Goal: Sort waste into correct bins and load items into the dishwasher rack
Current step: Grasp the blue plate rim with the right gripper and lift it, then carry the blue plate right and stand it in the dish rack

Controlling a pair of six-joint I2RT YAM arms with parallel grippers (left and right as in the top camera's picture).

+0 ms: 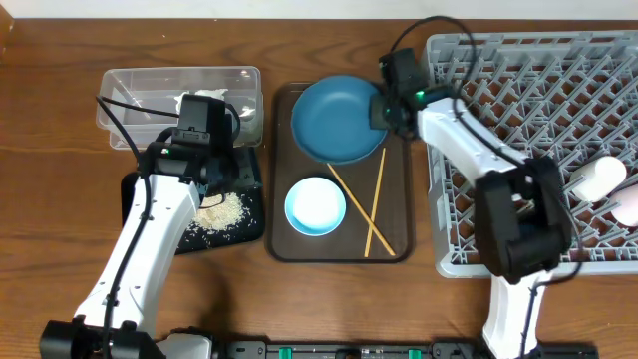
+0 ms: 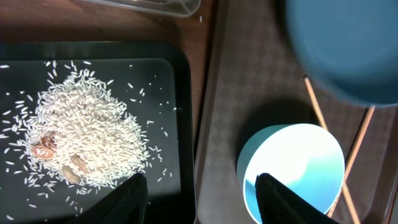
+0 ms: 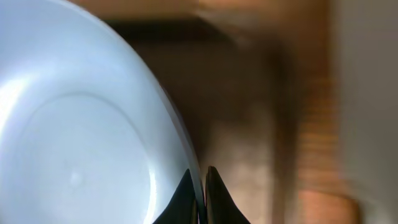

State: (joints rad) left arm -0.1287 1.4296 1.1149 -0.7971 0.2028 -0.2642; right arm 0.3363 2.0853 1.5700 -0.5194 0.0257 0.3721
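Note:
My right gripper [image 1: 380, 108] is shut on the rim of the big dark-blue dish [image 1: 337, 120], which is over the far end of the brown tray; the rim sits between the fingertips [image 3: 203, 186]. My left gripper [image 2: 199, 193] is open and empty above the black tray's right edge [image 1: 257, 204]. The rice heap [image 2: 87, 146] lies in the black tray [image 2: 183, 112]. The napkin [image 1: 214, 103] lies in the clear tub [image 1: 179, 80]. The light-blue bowl [image 1: 315, 206] and two chopsticks [image 1: 371, 204] lie on the brown tray. The pink cup [image 1: 630, 204] lies in the grey rack [image 1: 518, 90].
The brown serving tray [image 1: 399, 239] lies between the bins and the rack. A whitish cup [image 1: 598, 178] lies in the rack beside the pink one. Bare wooden table shows at the left and front.

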